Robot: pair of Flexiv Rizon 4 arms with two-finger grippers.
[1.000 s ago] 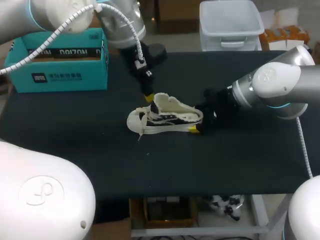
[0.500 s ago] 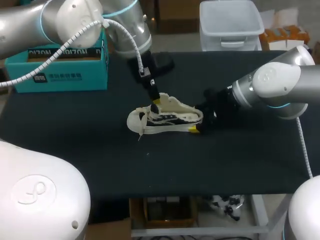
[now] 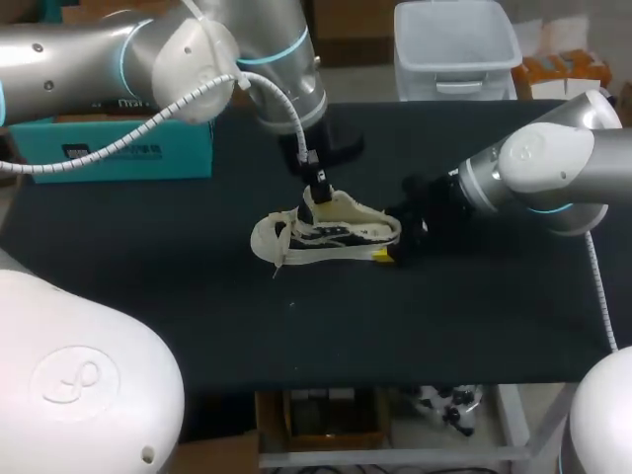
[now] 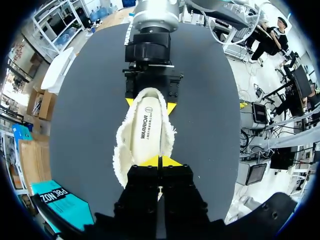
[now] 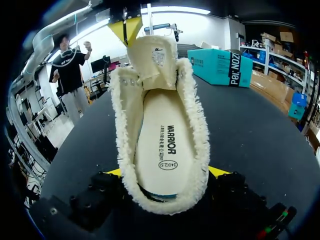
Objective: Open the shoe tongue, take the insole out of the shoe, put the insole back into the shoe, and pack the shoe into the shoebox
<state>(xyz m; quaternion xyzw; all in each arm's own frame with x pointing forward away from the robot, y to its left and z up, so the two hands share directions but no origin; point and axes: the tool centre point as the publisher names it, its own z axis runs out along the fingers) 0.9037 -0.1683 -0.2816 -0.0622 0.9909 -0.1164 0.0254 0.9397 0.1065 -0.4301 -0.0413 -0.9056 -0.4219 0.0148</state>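
Note:
A cream, fleece-lined shoe (image 3: 326, 233) stands upright mid-table, toe to the left. Its insole (image 5: 167, 145) sits inside, print showing, and is also plain in the left wrist view (image 4: 146, 130). My left gripper (image 3: 318, 188) comes down from the back and is shut on nothing, its tips just above the shoe near the tongue (image 5: 152, 57). The right gripper (image 3: 389, 241) holds the heel, one yellow-tipped finger against each side (image 5: 167, 172). The teal shoebox (image 3: 109, 148) stands at the back left, partly hidden by my left arm.
Dark table cloth (image 3: 444, 316) stretches bare in front of and to the right of the shoe. My left arm crosses over the back left part of the table, above the box.
My left arm has swung to the right and its gripper has shifted right over the shoe's opening, the tongue tip staying where it was. The shoe and right arm have stayed put.

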